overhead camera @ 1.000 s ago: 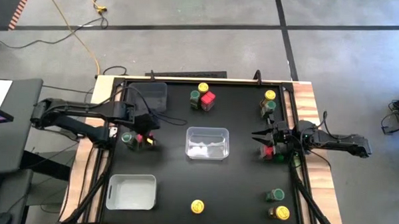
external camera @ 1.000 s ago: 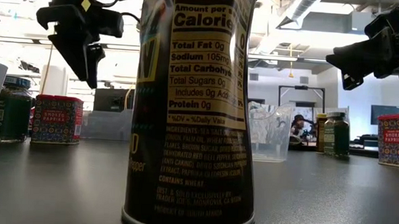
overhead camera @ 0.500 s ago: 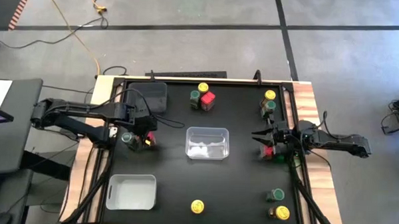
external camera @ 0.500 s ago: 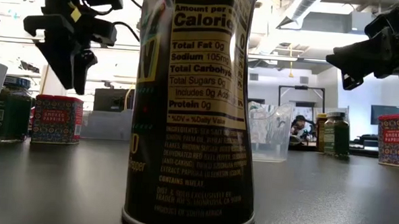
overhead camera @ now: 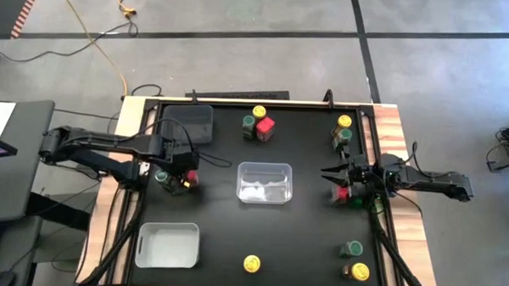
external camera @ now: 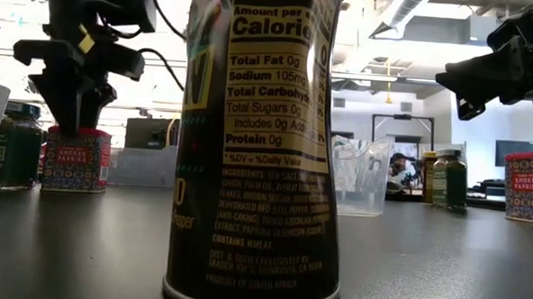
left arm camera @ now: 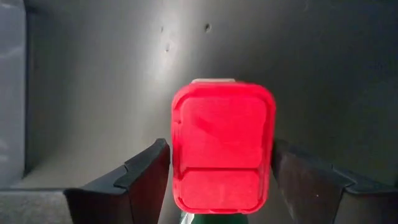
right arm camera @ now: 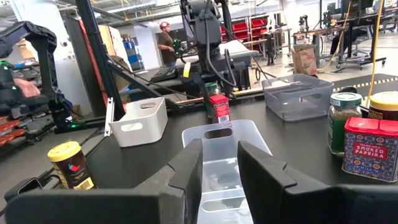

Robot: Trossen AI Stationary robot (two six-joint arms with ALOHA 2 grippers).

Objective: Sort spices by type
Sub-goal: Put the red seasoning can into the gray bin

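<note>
The left gripper (left arm camera: pixel 217 180) points straight down at the table's left side, fingers parted. The right gripper (overhead camera: pixel 330 173) hovers level at the right edge, fingers slightly apart.

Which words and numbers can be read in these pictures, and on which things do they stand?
Big jar, low view: "Calories", "Total Fat 0g", "Sodium 105mg", "Total Sugars 0g", "Protein 0g", "CONTAINS WHEAT".
Its ingredient lines below: too small to read in full.
Red tin under the left arm: "SMOKED PAPRIKA".
Red tin at the right edge: "SMOKED PAPRIKA".
Red tin, right wrist view: "SMOKED PAPRIKA".
High and left wrist views: nothing readable.
</note>
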